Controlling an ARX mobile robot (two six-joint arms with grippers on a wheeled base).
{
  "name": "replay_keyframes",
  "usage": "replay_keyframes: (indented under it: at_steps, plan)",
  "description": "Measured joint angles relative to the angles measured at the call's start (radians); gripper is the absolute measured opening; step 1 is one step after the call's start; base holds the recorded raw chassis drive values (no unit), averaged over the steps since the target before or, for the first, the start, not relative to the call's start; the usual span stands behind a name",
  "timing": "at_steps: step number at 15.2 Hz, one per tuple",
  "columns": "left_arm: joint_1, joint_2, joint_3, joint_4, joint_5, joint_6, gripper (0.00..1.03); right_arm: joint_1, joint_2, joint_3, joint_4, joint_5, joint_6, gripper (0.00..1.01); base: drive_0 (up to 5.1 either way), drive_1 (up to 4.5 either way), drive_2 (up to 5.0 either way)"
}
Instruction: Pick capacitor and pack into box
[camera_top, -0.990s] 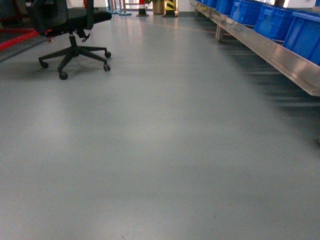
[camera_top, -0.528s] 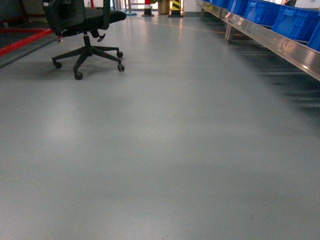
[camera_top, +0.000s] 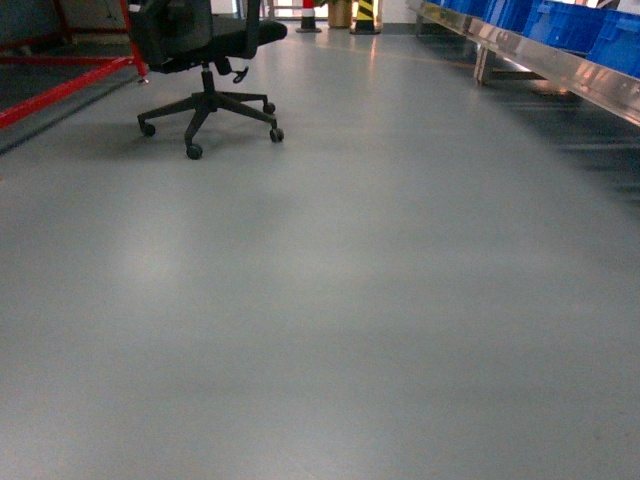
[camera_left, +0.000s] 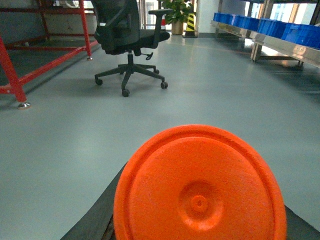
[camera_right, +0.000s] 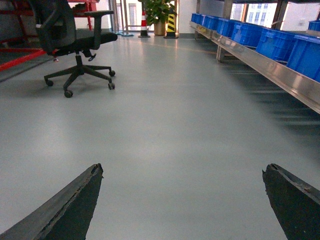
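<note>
Capacitor (camera_left: 200, 185): orange, round end face toward left wrist camera, long axis pointing forward, pinched in left gripper (camera_left: 200, 222). Right gripper (camera_right: 182, 200) spread wide, level over grey floor (camera_right: 175, 115).

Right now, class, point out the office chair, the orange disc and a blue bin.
office chair (camera_top: 208, 38): head view, on the seat's front edge.
orange disc (camera_left: 200, 186): left wrist view, on the face near its centre.
blue bin (camera_right: 274, 44): right wrist view, on its side wall.

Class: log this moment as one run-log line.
left gripper: shut on orange disc | right gripper: open | box: not in view | ahead: office chair, grey floor
</note>
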Motion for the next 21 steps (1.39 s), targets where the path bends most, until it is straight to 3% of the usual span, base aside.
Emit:
replay_keyframes:
  at_steps: [21]
  plan:
    - [0.000,0.000,0.000,0.001,0.000,0.000,0.44,0.000,0.000,0.000,0.000,0.000,0.000,0.98,-5.0,2.44,2.4]
